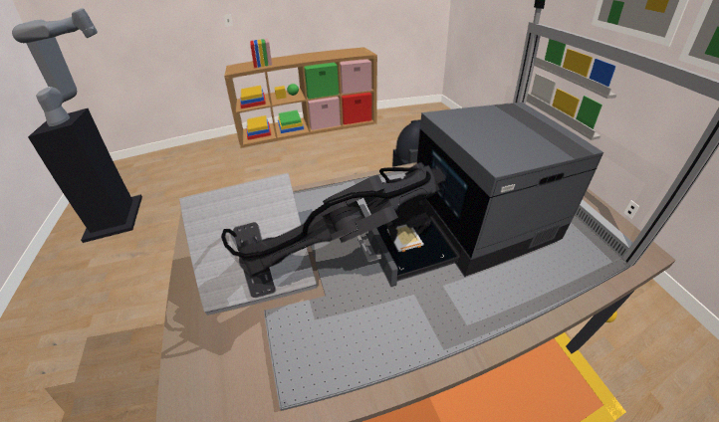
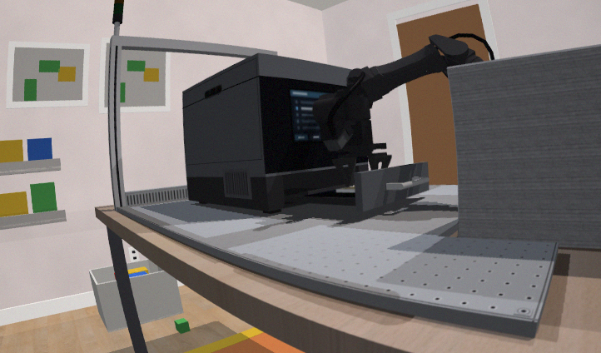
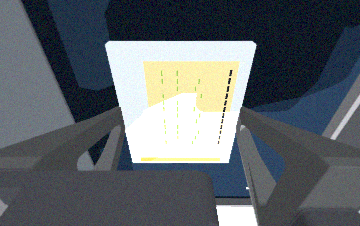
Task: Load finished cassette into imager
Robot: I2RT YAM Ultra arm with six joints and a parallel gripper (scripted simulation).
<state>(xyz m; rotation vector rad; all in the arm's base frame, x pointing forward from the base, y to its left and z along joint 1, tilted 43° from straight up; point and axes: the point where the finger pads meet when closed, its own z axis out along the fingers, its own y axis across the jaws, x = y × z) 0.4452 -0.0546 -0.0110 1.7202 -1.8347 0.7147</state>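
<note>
The finished cassette FINISHED (image 1: 407, 238) (image 3: 181, 95) is a clear plate with a yellow gel and dashed lanes. My gripper (image 1: 401, 231) (image 2: 362, 165) (image 3: 180, 112) is shut on its two long edges. It holds the cassette low over the dark glass (image 1: 426, 258) (image 3: 292, 112) of the open drawer, towards the glass's back left. I cannot tell whether the cassette touches the glass. The gel imager IM (image 1: 509, 162) (image 2: 230, 122) is a dark grey box with a lit screen. Its drawer front (image 1: 391, 273) (image 2: 389, 184) stands pulled out. Two white corner marks show near the drawer's front in the top view.
The arm's base sits on a raised grey platform (image 1: 238, 205) (image 2: 523, 145) left of IM. A perforated board (image 1: 360, 337) (image 2: 336, 251) covers the table. A metal frame (image 1: 663, 200) (image 2: 116, 122) stands behind IM. A second arm on a black pedestal (image 1: 79, 173) stands on the floor.
</note>
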